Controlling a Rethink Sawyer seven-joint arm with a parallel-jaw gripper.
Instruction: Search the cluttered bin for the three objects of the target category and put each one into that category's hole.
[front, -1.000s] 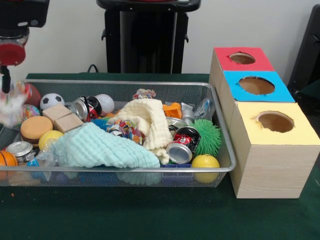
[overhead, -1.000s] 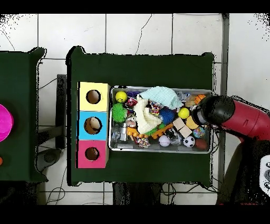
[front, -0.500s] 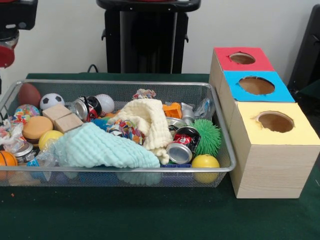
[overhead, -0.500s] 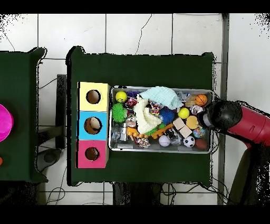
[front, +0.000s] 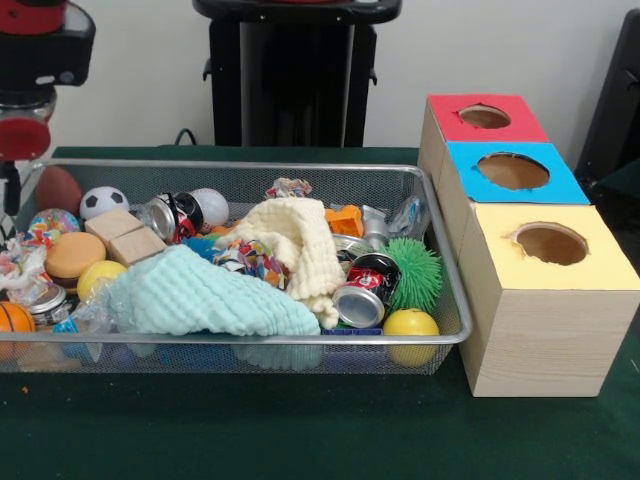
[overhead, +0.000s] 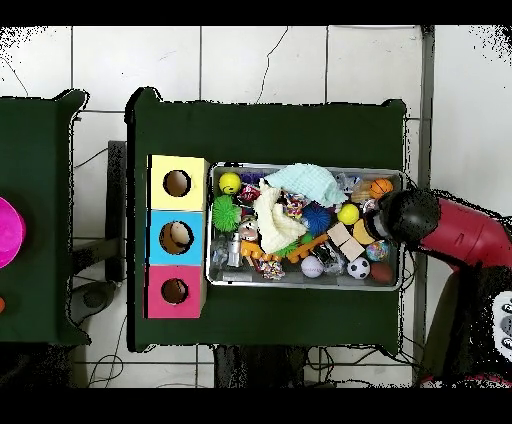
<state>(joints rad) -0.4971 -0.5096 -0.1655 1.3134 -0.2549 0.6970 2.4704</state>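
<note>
A wire mesh bin (front: 250, 166) (overhead: 305, 283) is packed with clutter. In it lie a soccer ball (front: 103, 201), a yellow ball (front: 411, 324), a green spiky ball (front: 418, 272), a crushed red can (front: 365, 290), a mint cloth (front: 200, 295), a cream cloth (front: 295, 240) and wooden blocks (front: 125, 235). Beside the bin stand three boxes with round holes: red (front: 450, 120), blue (front: 568, 186) and yellow (front: 600, 268). My gripper (front: 10, 190) (overhead: 400, 215) hangs over the bin's end farthest from the boxes, above a crumpled colourful wrapper (front: 15, 268). The arm's head hides its tips.
A small basketball (front: 12, 318), a brown ball (front: 58, 187) and a silver lid (front: 40, 298) crowd the corner under the gripper. The bin's wire wall rises around them. Green cloth covers the table (front: 300, 430).
A blurred crumpled wrapper that hung under the gripper a second ago now lies in the bin's end. The arm drew outward past the bin, then came back over its edge.
</note>
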